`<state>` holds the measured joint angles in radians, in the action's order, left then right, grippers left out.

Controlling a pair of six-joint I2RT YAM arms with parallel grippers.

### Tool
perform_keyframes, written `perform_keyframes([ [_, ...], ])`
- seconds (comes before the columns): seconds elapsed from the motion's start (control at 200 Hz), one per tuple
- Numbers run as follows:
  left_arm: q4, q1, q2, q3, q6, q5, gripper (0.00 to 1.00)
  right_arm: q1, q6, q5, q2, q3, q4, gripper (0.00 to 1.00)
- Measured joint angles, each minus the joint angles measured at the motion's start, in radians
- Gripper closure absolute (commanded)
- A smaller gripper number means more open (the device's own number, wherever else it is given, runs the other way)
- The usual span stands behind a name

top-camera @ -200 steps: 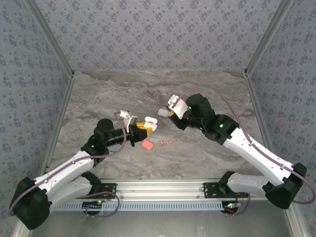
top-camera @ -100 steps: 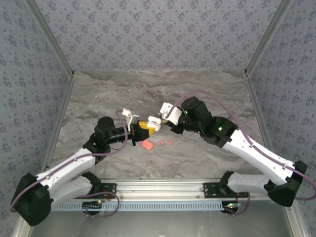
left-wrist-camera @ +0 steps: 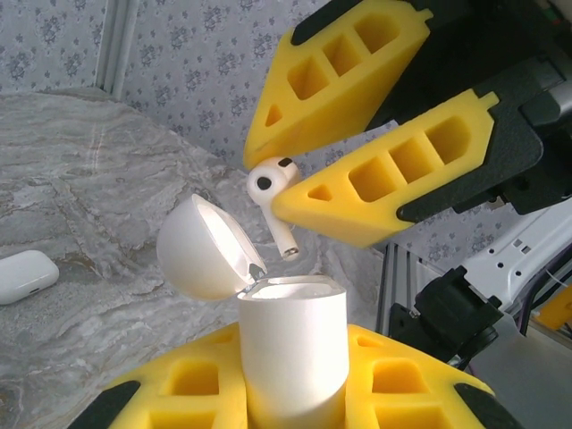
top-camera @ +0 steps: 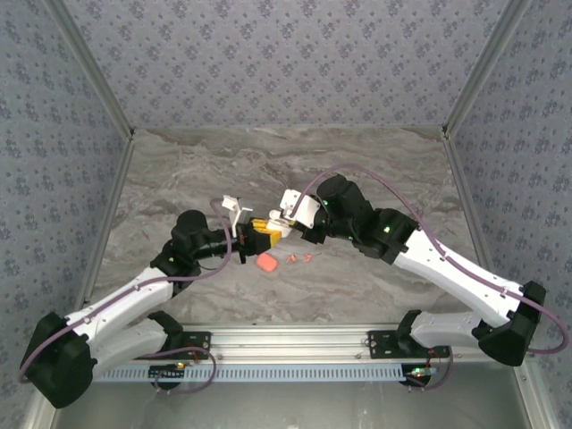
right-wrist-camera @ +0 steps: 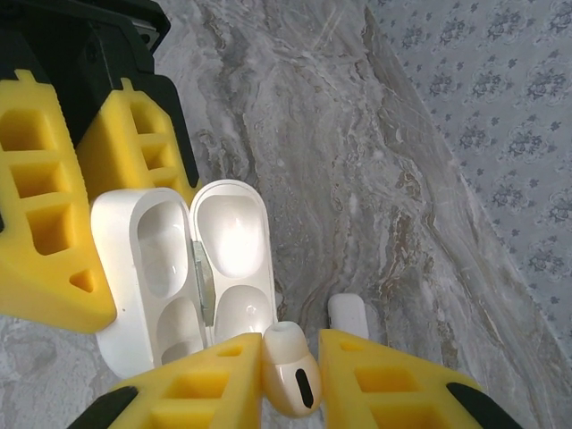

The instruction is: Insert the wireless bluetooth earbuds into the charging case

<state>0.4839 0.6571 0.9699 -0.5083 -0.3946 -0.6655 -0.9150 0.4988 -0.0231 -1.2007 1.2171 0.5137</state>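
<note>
White earbud (left-wrist-camera: 268, 181), pinched by right gripper (right-wrist-camera: 290, 368), has swung in just above the open charging case (left-wrist-camera: 290, 349). It sits clamped in left gripper (top-camera: 258, 234); insertion likely next.

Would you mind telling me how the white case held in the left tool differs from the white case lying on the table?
The held case has its lid swung open; the table case is shut. The held case stands upright between the left tool's yellow pads; the table case lies flat on the marble table, untouched. Both are white, glossy and rounded.
</note>
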Motion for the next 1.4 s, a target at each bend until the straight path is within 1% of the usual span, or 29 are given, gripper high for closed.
perform_keyframes([
  [0.625,-0.001,0.007,0.000,0.000,0.000,0.000,1.00,-0.013,0.000,0.021,-0.022,0.013,0.035,0.75],
  [0.78,-0.001,0.007,0.000,0.000,0.000,0.000,1.00,-0.013,-0.001,0.048,-0.026,0.019,0.039,0.75],
  [0.909,-0.001,0.007,-0.006,0.000,0.001,0.000,1.00,-0.003,-0.009,0.096,-0.027,0.041,0.069,0.74],
  [1.004,-0.001,0.011,-0.014,0.000,0.001,0.001,1.00,0.013,-0.020,0.155,-0.028,0.060,0.095,0.72],
  [1.109,0.000,0.013,-0.019,0.000,0.001,0.007,1.00,0.033,-0.037,0.227,-0.028,0.080,0.116,0.67],
  [1.289,0.010,0.013,-0.030,0.000,0.005,0.012,1.00,0.071,-0.070,0.329,-0.033,0.119,0.143,0.54],
  [1.399,0.015,0.013,-0.034,0.000,0.006,0.016,1.00,0.101,-0.105,0.365,-0.035,0.149,0.150,0.49],
])
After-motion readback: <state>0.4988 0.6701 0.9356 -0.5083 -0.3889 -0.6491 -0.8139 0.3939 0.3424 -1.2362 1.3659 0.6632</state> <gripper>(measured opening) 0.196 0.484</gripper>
